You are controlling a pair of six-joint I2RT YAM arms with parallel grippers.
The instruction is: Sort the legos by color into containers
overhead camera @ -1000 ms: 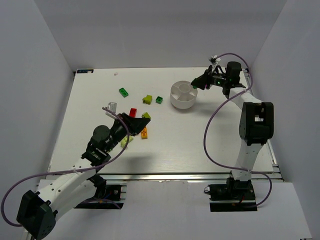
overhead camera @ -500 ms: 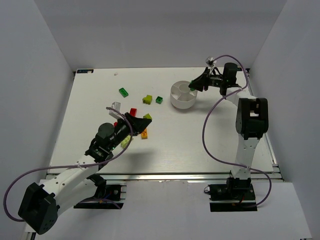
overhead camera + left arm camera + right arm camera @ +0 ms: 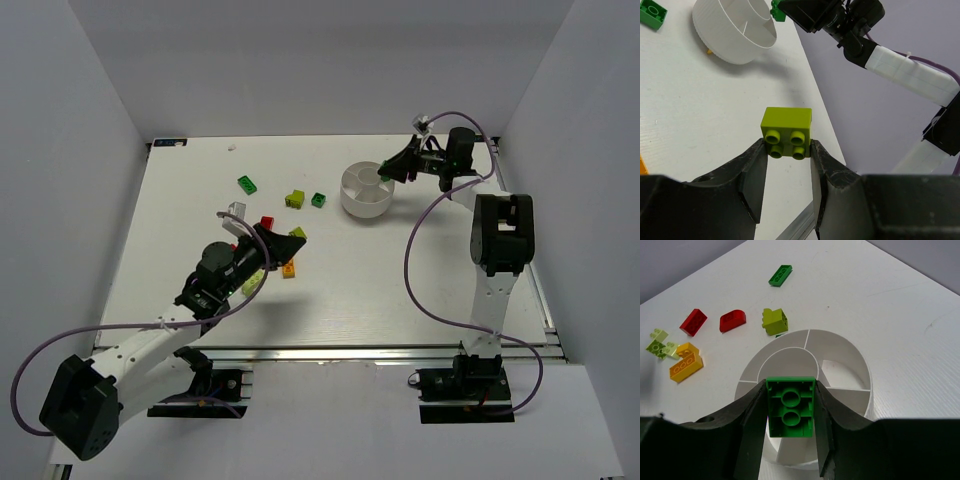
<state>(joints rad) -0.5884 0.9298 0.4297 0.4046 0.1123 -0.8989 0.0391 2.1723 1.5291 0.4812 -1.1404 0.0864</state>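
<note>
My left gripper (image 3: 291,240) (image 3: 787,146) is shut on a lime-green brick (image 3: 786,131) and holds it above the table, left of centre. My right gripper (image 3: 386,172) (image 3: 790,390) is shut on a dark green brick (image 3: 791,407), underside facing the camera, over the right rim of the round white dish (image 3: 352,203) (image 3: 862,371). The dish's compartments that show look empty. Loose bricks lie left of the dish: a flat dark green one (image 3: 247,184), a lime one (image 3: 294,199), a dark green one (image 3: 318,200), a red one (image 3: 266,222), an orange one (image 3: 288,267).
A pale lime brick (image 3: 252,283) lies partly under my left arm. A second, rounded red brick (image 3: 733,320) shows in the right wrist view. Grey walls close in the white table on three sides. A metal rail (image 3: 330,352) runs along the near edge.
My right gripper has moved slightly down with the dark green brick, over the dish's rim. My left gripper has shifted slightly down and right, still holding the lime brick.
</note>
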